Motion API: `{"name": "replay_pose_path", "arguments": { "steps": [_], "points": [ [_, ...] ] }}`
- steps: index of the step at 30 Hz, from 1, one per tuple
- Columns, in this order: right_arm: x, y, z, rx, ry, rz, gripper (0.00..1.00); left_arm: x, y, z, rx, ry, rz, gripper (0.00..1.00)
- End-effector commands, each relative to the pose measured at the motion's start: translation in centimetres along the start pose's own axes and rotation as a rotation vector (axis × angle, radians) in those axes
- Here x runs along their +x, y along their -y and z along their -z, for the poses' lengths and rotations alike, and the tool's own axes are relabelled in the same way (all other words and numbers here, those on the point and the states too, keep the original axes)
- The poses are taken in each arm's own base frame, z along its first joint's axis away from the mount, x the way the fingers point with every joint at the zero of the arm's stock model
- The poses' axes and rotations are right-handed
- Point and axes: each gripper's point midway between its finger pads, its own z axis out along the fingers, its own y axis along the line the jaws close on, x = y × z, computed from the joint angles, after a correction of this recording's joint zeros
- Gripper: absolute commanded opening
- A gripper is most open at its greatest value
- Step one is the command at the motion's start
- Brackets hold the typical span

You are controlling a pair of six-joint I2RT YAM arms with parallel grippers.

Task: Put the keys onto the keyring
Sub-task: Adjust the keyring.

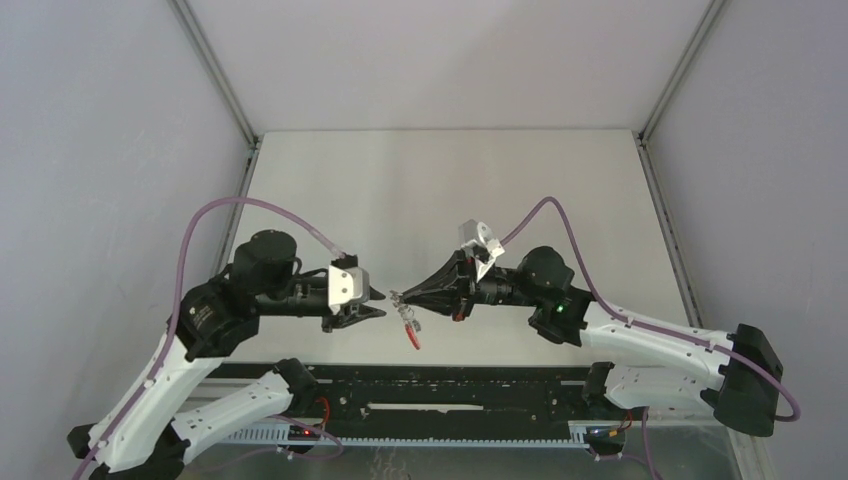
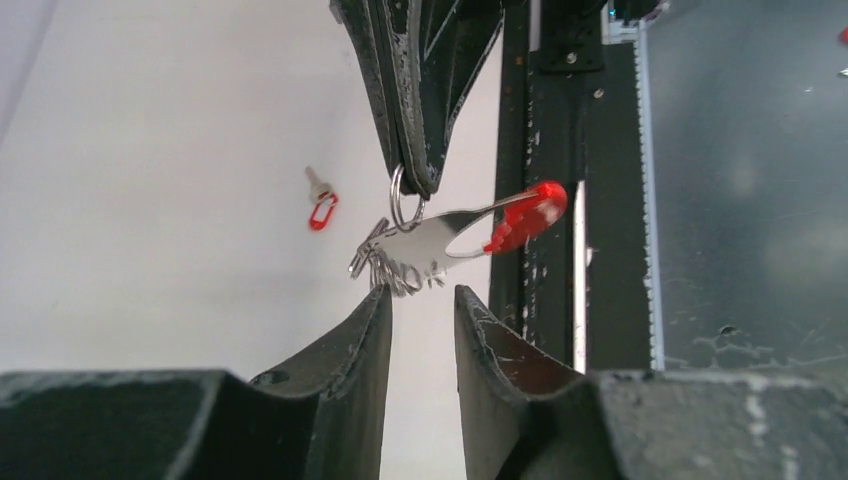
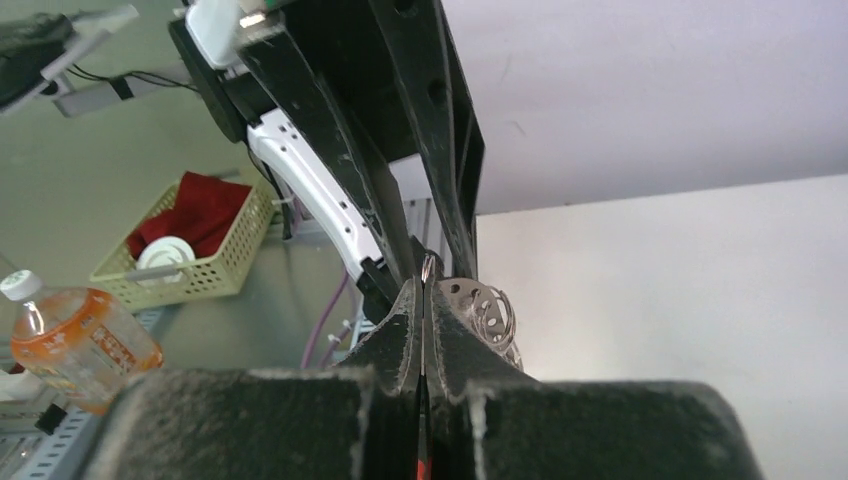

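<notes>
My right gripper is shut on the thin metal keyring, held above the table. From the ring hangs a flat silvery plate with small rings and a red loop. The loop also shows in the top view. My left gripper is open and empty, its fingertips just short of the plate, facing the right gripper. In the right wrist view my right gripper pinches the ring, with the plate beside its right finger.
A small separate key with a red tag lies on the white table. The black rail runs along the near edge. Beyond the table stand a yellow basket and an orange bottle.
</notes>
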Motion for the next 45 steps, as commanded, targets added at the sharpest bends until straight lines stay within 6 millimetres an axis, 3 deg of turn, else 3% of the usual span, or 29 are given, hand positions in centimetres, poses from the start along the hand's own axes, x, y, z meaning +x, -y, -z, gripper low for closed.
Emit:
{"name": "replay_pose_path", "arguments": {
  "steps": [1,14,26,32,36,41,45],
  "points": [
    [-4.3,-2.0,-0.1,-0.078,0.168,0.011,0.00,-2.6,0.9,-1.1,0.077,0.134,0.116,0.34],
    [-4.4,-3.1,-0.3,-0.152,0.224,-0.010,0.00,-5.8,1.0,-0.3,0.150,0.282,0.260,0.29],
    [-4.1,-3.2,-0.9,-0.163,0.232,-0.028,0.00,-5.8,2.6,0.3,0.211,0.300,0.209,0.35],
    [-4.1,-3.3,-0.9,-0.163,0.233,-0.024,0.00,-5.0,1.7,-0.1,0.152,0.278,0.217,0.14],
    [-3.9,-3.5,-1.0,-0.169,0.227,-0.028,0.00,-4.6,-0.1,-0.3,0.054,0.259,0.237,0.01],
    [-3.1,-3.7,-1.0,-0.176,0.167,-0.035,0.00,-4.7,-0.3,-0.2,0.035,0.265,0.226,0.00],
    [-2.6,-3.0,-0.5,-0.121,0.055,-0.026,0.27,-4.1,0.5,0.0,0.069,0.242,0.180,0.00]
  ]
}}
